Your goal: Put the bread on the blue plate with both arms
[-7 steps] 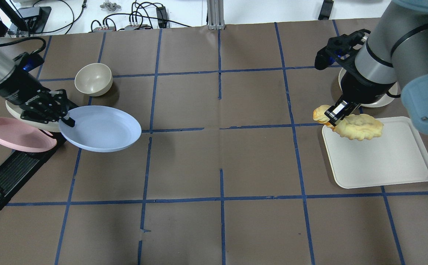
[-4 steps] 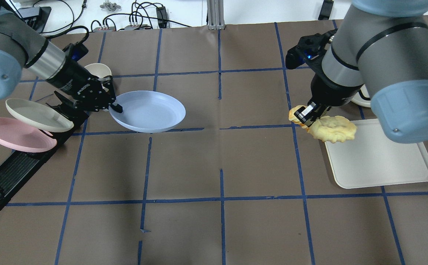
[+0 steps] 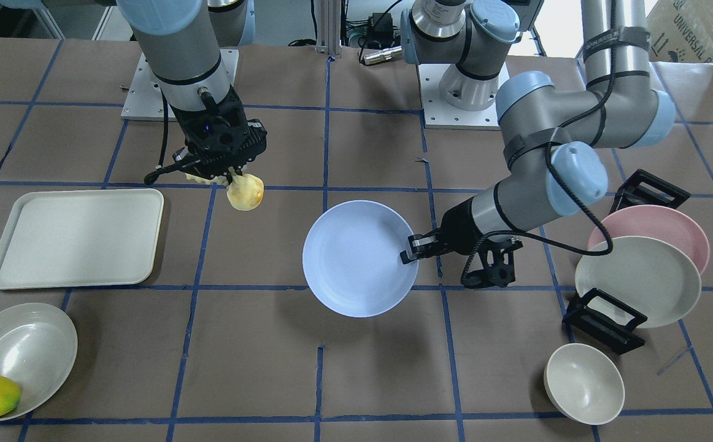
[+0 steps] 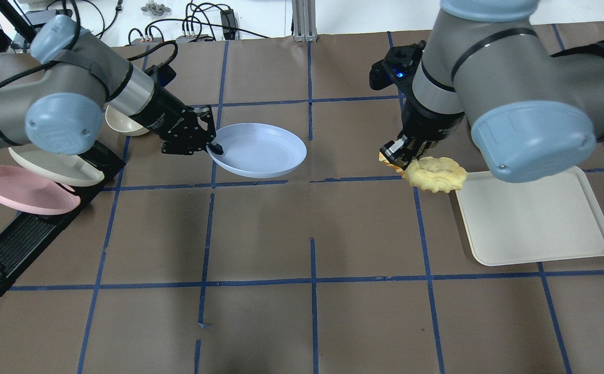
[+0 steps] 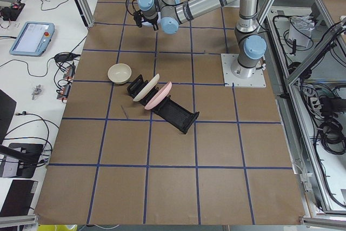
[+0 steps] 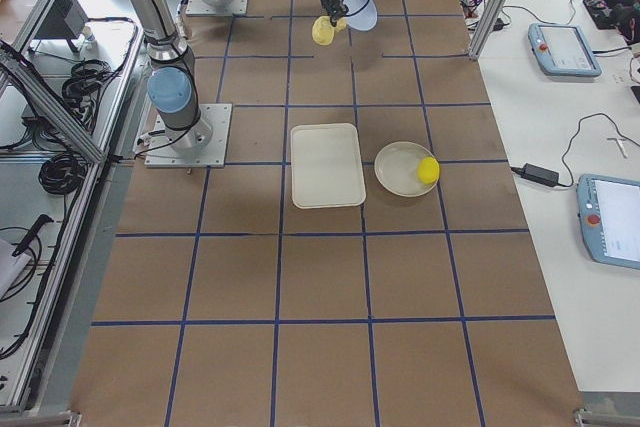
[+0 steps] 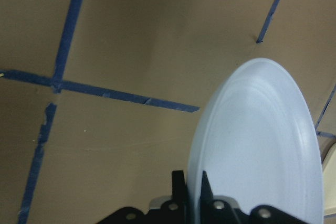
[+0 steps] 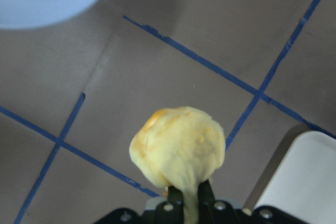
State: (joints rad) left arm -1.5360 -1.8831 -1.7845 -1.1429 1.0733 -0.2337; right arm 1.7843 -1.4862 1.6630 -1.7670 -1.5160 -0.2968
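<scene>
Left tool (image 4: 217,149) is clenched on the rim of the round pale lavender-blue matte plate (image 4: 260,150). The plate is held clear of the brown blue-taped table (image 4: 312,322), close to level, with its shadow beneath it. It sits slightly toward the table's left edge from mid-width.

Right tool (image 4: 398,155) grasps the ridged pale-yellow bread loaf (image 4: 435,174) near its orange-browned end. The loaf is off the table, its free end off to one side of the off-white rectangular tray (image 4: 536,223) lying toward the right edge.

Loaf and plate are well apart.
</scene>
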